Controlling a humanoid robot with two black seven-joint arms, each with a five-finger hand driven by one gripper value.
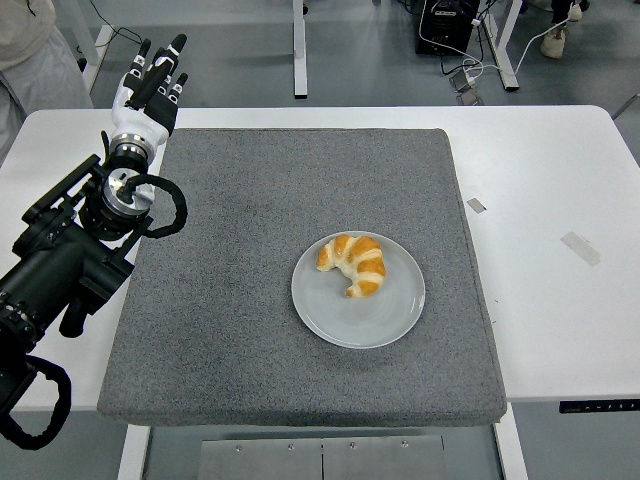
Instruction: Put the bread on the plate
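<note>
A golden croissant lies on the grey round plate, in the plate's upper half. The plate sits on the grey mat, right of its middle. My left hand is at the mat's far left corner, well away from the plate, its fingers straight and spread apart, with nothing in them. The black left arm runs down the table's left side. The right arm does not show.
The white table extends right of the mat, with two small bits of tape on it. A person's clothing shows at the top left. Table legs and cables stand on the floor beyond the far edge.
</note>
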